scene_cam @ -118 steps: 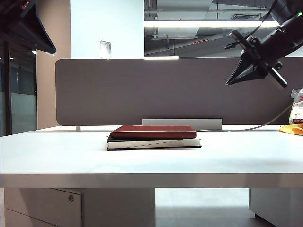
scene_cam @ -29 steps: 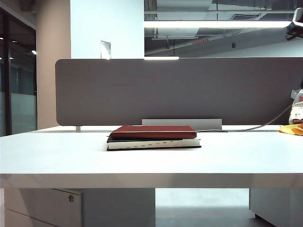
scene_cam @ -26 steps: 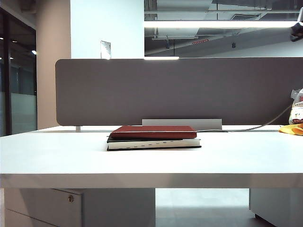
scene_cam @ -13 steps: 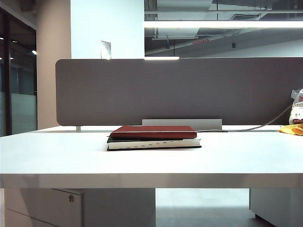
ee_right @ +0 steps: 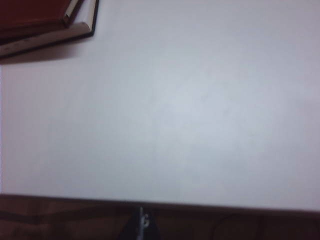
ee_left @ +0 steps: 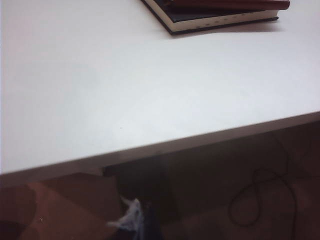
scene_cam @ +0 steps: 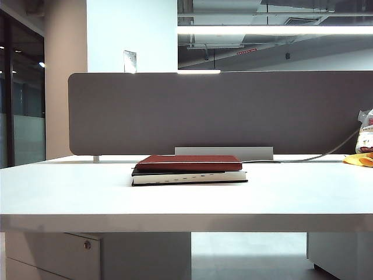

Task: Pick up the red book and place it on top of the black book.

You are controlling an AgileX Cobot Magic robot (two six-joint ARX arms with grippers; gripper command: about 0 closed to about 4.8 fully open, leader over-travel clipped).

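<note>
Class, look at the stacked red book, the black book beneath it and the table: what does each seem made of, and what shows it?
Red book: likely matte cloth or leatherette hardcover; dull, no glare.
Black book: dark cover over paper pages; pale page edge with small dark tabs.
Table: smooth white laminate, probably; even soft sheen, thin straight edge.

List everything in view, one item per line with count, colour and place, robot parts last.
red book: 1, dark red, lying flat on top of the black book.
black book: 1, black cover with white page edge, mid-table under the red book.
table: 1, white, across the foreground.
divider panel: 1, grey, upright behind the table.
cable: 1, light, along the table's back edge on the right.
yellow item: 1, far right table edge, partly cut off.
left end effector: 1, dark tip only, off the table's front edge, state unclear.
right end effector: 1, dark, shut, off the front edge.
</note>
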